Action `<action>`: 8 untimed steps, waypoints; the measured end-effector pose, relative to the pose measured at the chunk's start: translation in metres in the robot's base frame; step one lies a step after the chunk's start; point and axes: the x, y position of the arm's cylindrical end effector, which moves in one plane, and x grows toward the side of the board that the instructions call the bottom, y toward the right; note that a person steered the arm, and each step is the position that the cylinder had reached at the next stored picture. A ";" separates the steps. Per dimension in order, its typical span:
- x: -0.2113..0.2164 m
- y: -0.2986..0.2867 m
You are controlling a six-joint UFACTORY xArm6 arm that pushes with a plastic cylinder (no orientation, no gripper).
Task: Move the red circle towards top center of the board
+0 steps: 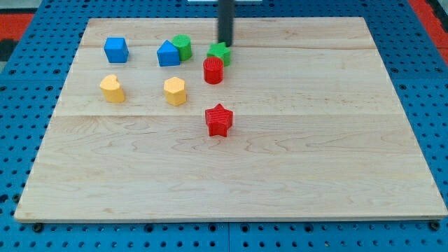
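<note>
Around the red circle (213, 71) on the board (315, 140): one red block, two green, two blue, two yellow.

Pale wooden board of joined planks with visible grain (294, 161), lying on a blue perforated pegboard surface with rows of small round holes (420, 84), a red patch at the view's top left corner (21, 21), even, soft lighting

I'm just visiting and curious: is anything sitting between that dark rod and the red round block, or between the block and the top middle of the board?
Yes. The green star sits just above the red circle, touching or nearly so, right between it and my tip and the board's top centre.
</note>
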 end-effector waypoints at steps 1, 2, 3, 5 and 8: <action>0.000 -0.076; -0.003 -0.010; 0.016 0.104; 0.025 0.005; 0.086 -0.100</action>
